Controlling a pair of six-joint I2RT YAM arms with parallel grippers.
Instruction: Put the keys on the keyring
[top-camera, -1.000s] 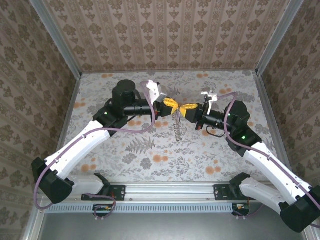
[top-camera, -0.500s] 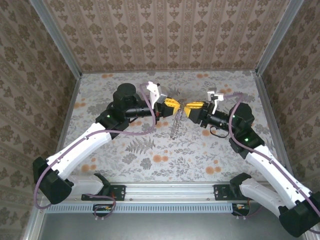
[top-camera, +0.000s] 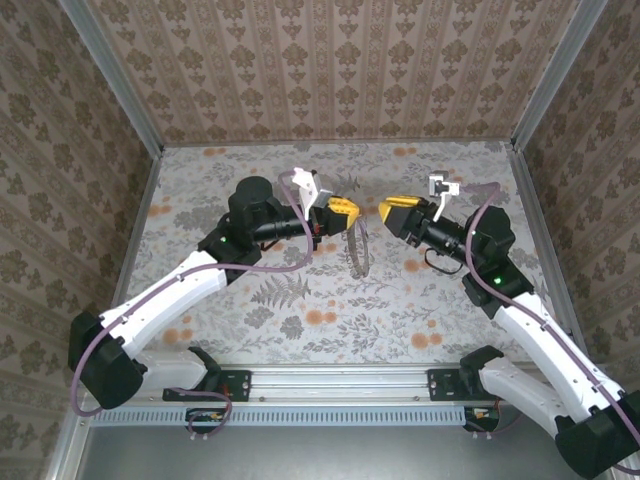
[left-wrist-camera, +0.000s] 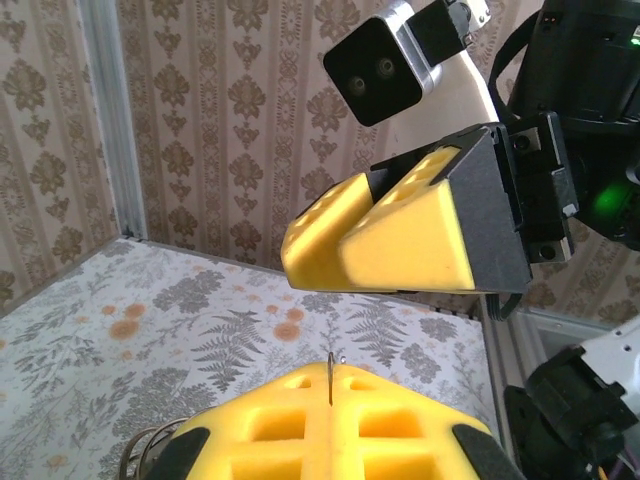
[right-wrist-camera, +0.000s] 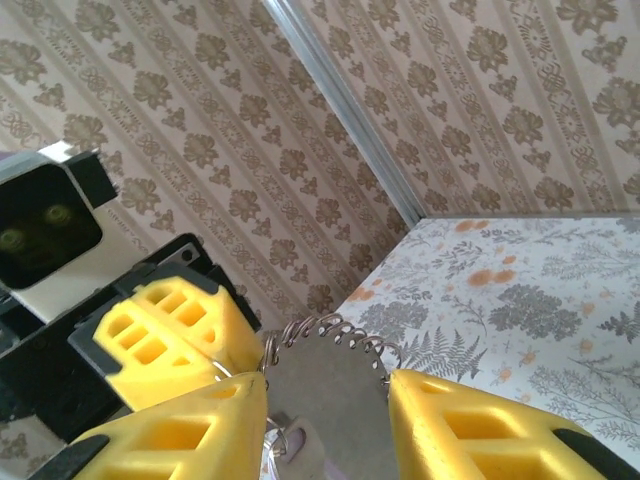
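My left gripper (top-camera: 346, 212) is shut on the keyring (top-camera: 358, 248), a thin wire loop that hangs below it over the table. In the left wrist view the wire (left-wrist-camera: 330, 372) pokes up out of the seam between the closed yellow fingers (left-wrist-camera: 400, 425). A coiled wire shows in the right wrist view as a row of small silvery loops strung along the top of a grey rounded shape. My right gripper (top-camera: 388, 210) is open and stands a short way right of the ring, not touching it. Its fingers (right-wrist-camera: 180, 440) frame the coiled wire from a distance.
The floral table (top-camera: 300, 300) is walled in by patterned panels at the back and both sides. The two grippers face each other at mid-table, a small gap apart. The right gripper's yellow fingers (left-wrist-camera: 400, 240) loom just ahead of the left wrist camera.
The right gripper has drawn back to the right, away from the left one, and opened. The ring with the keys now hangs from the left gripper alone.
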